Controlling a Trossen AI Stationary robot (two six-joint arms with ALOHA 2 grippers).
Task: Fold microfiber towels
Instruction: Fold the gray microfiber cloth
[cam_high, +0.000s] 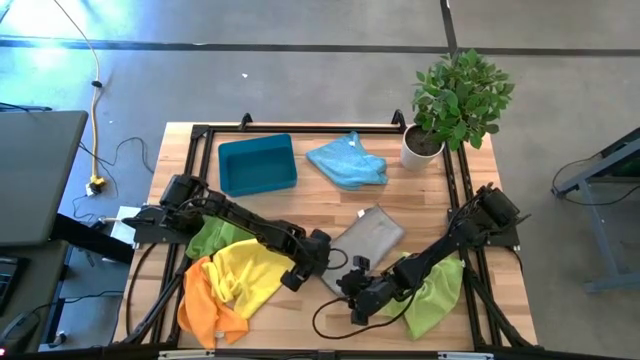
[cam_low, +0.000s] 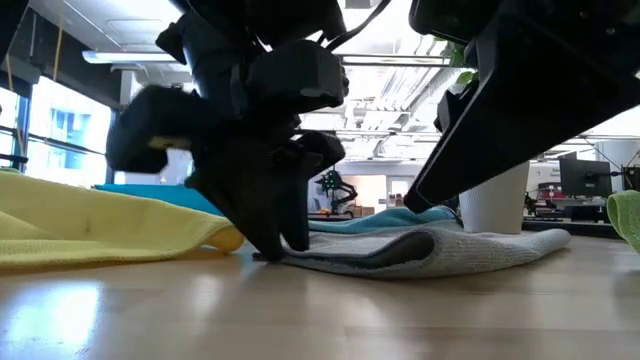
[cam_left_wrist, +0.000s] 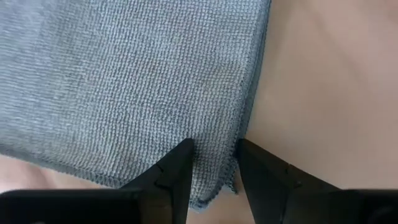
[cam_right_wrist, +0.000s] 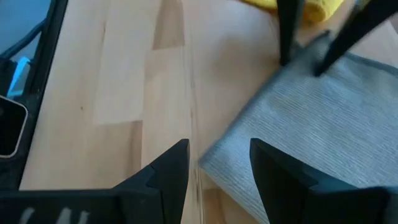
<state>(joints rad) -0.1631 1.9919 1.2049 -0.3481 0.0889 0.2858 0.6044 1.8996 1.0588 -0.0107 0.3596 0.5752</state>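
Grey towel (cam_high: 368, 238) lies flat mid-bench, folded once judging by the doubled edge in the low view, between the yellow towel (cam_high: 248, 270) on its left and the lime towel (cam_high: 432, 292) on its right. Left gripper (cam_left_wrist: 213, 160) is down at the grey towel's near left corner, fingers (cam_left_wrist: 177, 171) straddling the hem with cloth between them; they stand only a little apart, and whether they pinch the hem or just bracket it I cannot tell. In the low view its tips (cam_low: 282, 240) touch the bench (cam_high: 330, 205) right at the cloth edge. Right gripper (cam_right_wrist: 213, 163) hovers just beside the near right corner (cam_right_wrist: 214, 163), fingers apart and empty, corner sitting in the gap but not gripped.

Orange towel (cam_high: 205, 305) sits under the yellow one at the near left; a second lime piece (cam_high: 212, 238) shows under the left arm. Light blue towel (cam_high: 347, 160) lies far back beside the teal tray (cam_high: 257, 164) and the potted plant (cam_high: 455, 100).

Risks, judged:
- Left fingers catch only the top layer, so the fold opens when lifted.
- Right gripper closes short of the corner and grabs bench, so the lift goes one-sided and the towel skews.
- Tips drag on wood and bunch the hem.
- Left arm sweeps the yellow towel along.
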